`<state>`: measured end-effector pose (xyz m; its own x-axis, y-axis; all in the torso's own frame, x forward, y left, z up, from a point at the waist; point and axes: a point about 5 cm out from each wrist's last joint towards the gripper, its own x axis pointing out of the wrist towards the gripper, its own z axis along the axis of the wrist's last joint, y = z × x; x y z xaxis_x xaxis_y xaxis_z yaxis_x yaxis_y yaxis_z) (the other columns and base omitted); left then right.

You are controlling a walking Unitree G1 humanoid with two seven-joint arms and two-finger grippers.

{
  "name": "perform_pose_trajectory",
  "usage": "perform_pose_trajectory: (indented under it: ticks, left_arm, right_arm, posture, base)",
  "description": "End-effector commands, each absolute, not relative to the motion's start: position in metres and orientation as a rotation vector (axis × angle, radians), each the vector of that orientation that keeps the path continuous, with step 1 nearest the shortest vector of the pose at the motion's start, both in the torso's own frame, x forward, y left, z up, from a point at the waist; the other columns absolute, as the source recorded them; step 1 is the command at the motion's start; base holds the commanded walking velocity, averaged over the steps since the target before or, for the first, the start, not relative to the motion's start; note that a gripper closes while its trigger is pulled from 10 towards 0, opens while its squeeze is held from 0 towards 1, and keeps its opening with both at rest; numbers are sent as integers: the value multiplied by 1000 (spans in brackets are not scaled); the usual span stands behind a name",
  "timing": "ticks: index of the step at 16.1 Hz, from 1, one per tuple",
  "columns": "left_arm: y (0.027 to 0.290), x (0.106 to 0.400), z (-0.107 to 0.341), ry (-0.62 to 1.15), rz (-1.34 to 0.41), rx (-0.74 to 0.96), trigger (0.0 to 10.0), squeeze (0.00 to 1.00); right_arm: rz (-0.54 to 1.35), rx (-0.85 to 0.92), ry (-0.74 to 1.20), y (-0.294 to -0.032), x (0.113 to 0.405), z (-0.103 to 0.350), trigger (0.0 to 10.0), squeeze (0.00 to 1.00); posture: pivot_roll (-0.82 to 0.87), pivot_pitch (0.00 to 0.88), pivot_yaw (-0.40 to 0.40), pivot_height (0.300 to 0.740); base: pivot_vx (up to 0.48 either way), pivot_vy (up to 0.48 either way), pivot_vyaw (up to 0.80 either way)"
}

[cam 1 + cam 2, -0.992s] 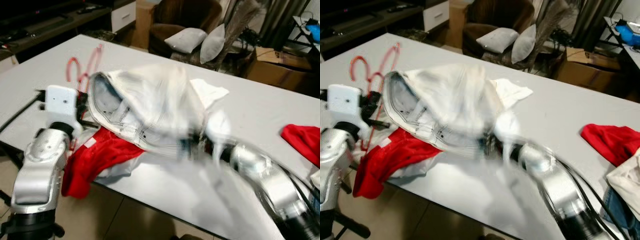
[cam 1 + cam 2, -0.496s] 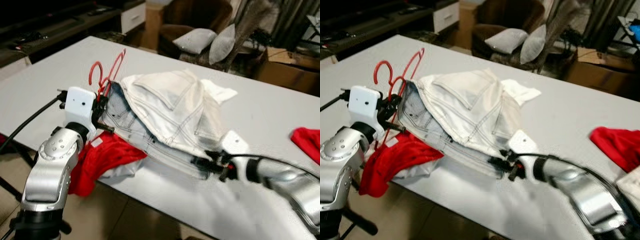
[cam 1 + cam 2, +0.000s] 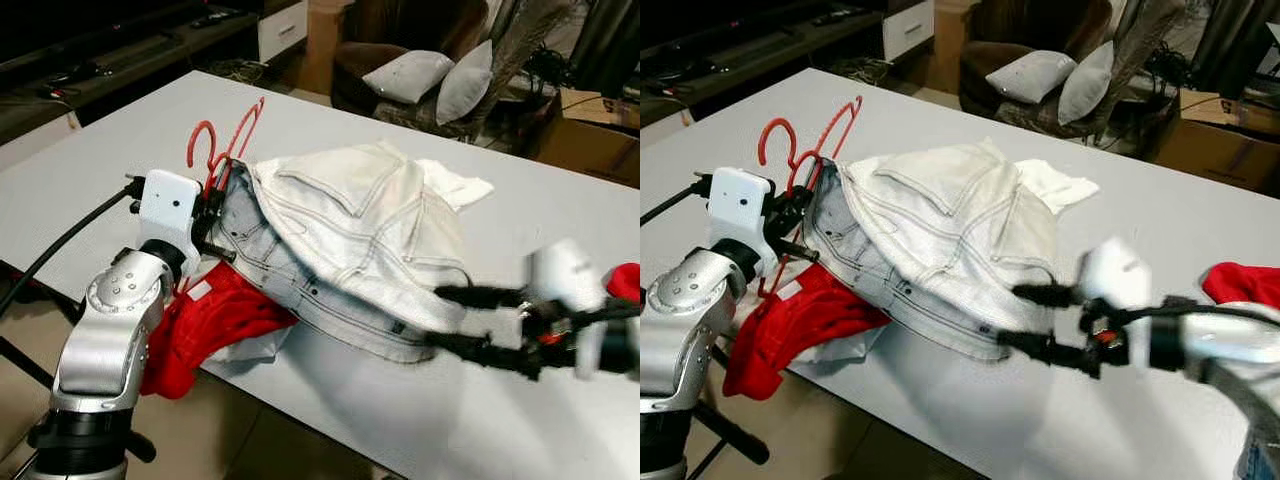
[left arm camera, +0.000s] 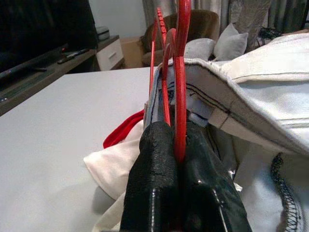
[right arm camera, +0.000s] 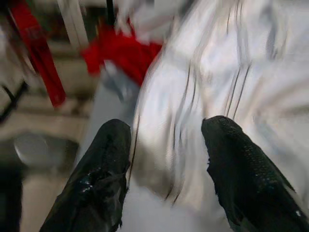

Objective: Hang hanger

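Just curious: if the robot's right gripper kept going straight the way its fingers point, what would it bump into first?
Most likely the white jeans: the open right gripper points at their near edge on the table, though the blur makes the gap unclear.

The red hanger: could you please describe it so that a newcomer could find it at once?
Start at the long grey table and go to the pale jeans heaped near its front edge. At their waistband, the left gripper is shut on the red hanger, thin wire hooks rising above the denim, unlike the soft red cloth below.
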<state>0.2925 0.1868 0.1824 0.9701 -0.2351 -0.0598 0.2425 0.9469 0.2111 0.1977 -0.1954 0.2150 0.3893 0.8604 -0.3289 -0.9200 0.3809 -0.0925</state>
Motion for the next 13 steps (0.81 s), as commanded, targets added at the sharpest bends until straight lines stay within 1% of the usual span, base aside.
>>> perform_pose_trajectory:
  ticks: [1,3,5,7,8,9,11,12,13]
  left_arm:
    - [182,294,186,18,-268,211,10000,0]
    - [178,295,187,19,-271,184,10000,0]
    - [173,297,188,16,-283,185,10000,0]
    - [164,296,188,6,-306,150,10000,0]
    - [159,295,190,-3,-315,125,10000,0]
    - [155,294,190,-4,-330,117,10000,0]
    - [144,291,185,0,-357,87,10000,0]
    - [139,289,180,1,-367,73,10000,0]
    - [138,289,177,1,-371,74,10000,0]
  right_arm:
    - [1155,-260,217,-195,195,222,10000,1000]
    - [1132,-224,201,-193,192,223,10000,1000]
    - [998,-296,283,-197,199,210,10000,1000]
    - [951,-112,193,-184,203,207,10000,1000]
    - [877,-48,145,-183,208,204,10000,1000]
    - [715,-75,72,-186,218,202,10000,1000]
    - [408,97,71,-189,229,188,10000,1000]
    - [262,122,63,-188,231,182,10000,1000]
    - [188,131,67,-189,232,178,10000,1000]
  posture:
    - [-42,14,-2,740]
    - [-49,13,-3,740]
    - [-55,16,4,740]
    - [-52,23,5,740]
    - [-53,25,4,740]
    - [-52,30,1,740]
    - [-57,35,1,740]
    - [-61,37,-1,740]
    - [-61,37,-1,740]
  base:
    - [0,0,0]
    - [0,0,0]
    - [0,0,0]
    - [0,0,0]
    - [0,0,0]
    - [0,0,0]
    - [0,0,0]
    - [0,0,0]
    - [0,0,0]
